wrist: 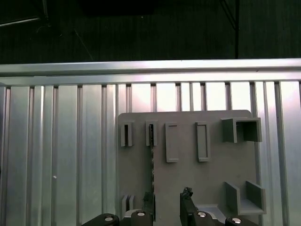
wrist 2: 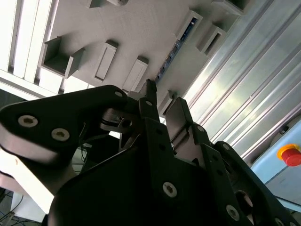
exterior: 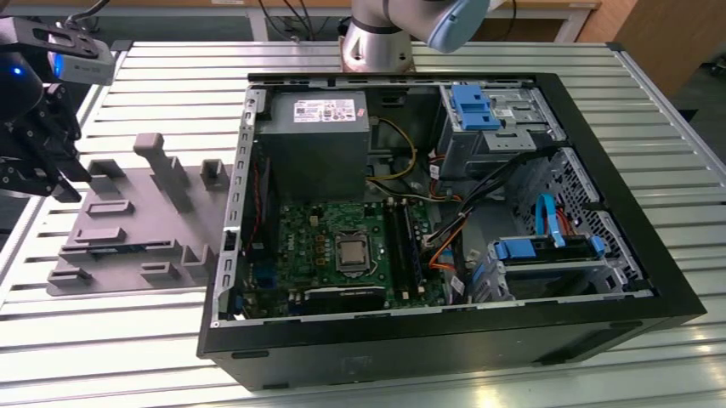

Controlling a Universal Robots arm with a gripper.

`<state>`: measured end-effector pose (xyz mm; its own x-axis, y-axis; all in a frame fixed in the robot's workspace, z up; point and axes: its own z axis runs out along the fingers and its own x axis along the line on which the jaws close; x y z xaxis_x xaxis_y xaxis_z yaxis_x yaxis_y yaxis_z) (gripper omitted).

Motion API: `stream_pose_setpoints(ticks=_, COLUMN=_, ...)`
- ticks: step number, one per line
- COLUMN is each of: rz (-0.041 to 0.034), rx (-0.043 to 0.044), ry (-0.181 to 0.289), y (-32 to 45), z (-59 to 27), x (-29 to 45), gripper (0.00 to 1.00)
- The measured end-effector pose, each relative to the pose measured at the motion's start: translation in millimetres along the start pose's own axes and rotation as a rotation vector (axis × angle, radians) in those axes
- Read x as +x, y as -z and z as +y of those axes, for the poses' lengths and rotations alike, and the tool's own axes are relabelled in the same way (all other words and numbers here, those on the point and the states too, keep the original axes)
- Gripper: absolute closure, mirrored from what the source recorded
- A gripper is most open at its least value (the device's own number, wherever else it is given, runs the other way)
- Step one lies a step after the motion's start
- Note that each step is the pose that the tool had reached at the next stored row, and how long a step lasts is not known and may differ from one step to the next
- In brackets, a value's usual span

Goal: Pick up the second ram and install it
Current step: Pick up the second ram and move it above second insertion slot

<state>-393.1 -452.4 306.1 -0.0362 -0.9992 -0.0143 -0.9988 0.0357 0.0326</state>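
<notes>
In the exterior view, the open computer case (exterior: pixel 454 340) lies on the slatted table (exterior: pixel 148 357), from the frame's centre to its right. The arm's base (exterior: pixel 375 42) stands behind it at top centre. Just left of the case lies the fixture plate (exterior: pixel 148 204), with the second ram (exterior: pixel 131 247) resting in its lower part. The gripper (exterior: pixel 68 183) hangs at the left edge, over the plate's outer side. Inside the case, the power supply (exterior: pixel 312 144) sits upper left, the motherboard (exterior: pixel 340 246) below it and the drive bays (exterior: pixel 499 119) upper right.

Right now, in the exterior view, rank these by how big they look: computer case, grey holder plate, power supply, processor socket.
1. computer case
2. grey holder plate
3. power supply
4. processor socket, smallest by far
</notes>
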Motion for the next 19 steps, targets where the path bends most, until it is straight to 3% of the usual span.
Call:
stream_pose_setpoints(ticks=9, rz=-0.0014, rx=0.0006, ry=-0.002, y=-13.2, z=0.7, x=4.2, gripper=0.64)
stream_pose_setpoints(ticks=16, rz=-0.0151, rx=0.0002, ry=-0.001, y=-23.2, z=0.8, x=8.5, gripper=0.64)
stream_pose_setpoints(ticks=19, rz=-0.0153, rx=0.0003, ry=-0.001, y=-28.4, z=0.8, x=9.4, gripper=0.64)
